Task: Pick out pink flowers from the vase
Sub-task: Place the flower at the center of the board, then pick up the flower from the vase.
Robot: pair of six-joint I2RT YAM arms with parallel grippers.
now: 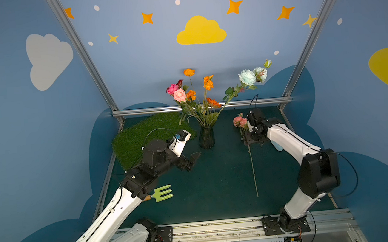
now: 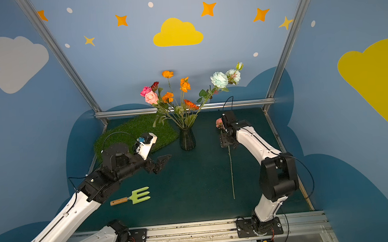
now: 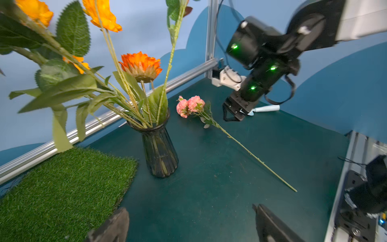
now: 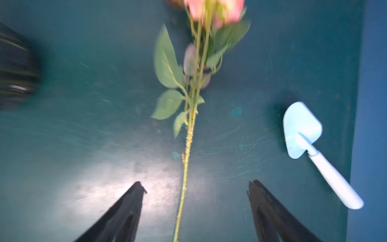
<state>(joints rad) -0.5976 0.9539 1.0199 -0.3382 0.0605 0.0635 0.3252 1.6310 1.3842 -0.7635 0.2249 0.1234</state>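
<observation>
Vase (image 1: 206, 137) stands upright at centre frame in both top views, on the dark green table (image 1: 217, 184), just beside the right edge of the grass mat (image 1: 141, 138). It holds a magenta rose (image 1: 172, 88) and a light pink rose (image 1: 179, 95) leaning upper left, orange flowers (image 1: 208, 84) in the middle, a red flower (image 1: 179, 82) behind the roses, and pale blue blooms (image 1: 247, 77) leaning upper right. Stems cross inside the neck.

Peach-pink cluster (image 3: 190, 105) is out of the vase. It lies flat on the table right of the vase and well apart from it, head toward the back rail, stem (image 1: 254, 176) running down the frame toward the front rail.

Right gripper (image 4: 196, 188) hangs over the upper stem with its fingers (image 4: 125, 211) spread wide, released; in the right wrist view the stem passes between them without touching either. Left gripper (image 1: 193, 161) sits lower left of the vase, fingers (image 3: 270, 226) parted and grasping nothing.

Blue trowel (image 4: 310, 144) lies near the right table edge, beside the right arm. Green fork (image 2: 138, 196) lies at lower left, near the left arm. Open table remains between the stem and the fork, and in front of the vase. Stem tip ends near the front rail, not over it.
</observation>
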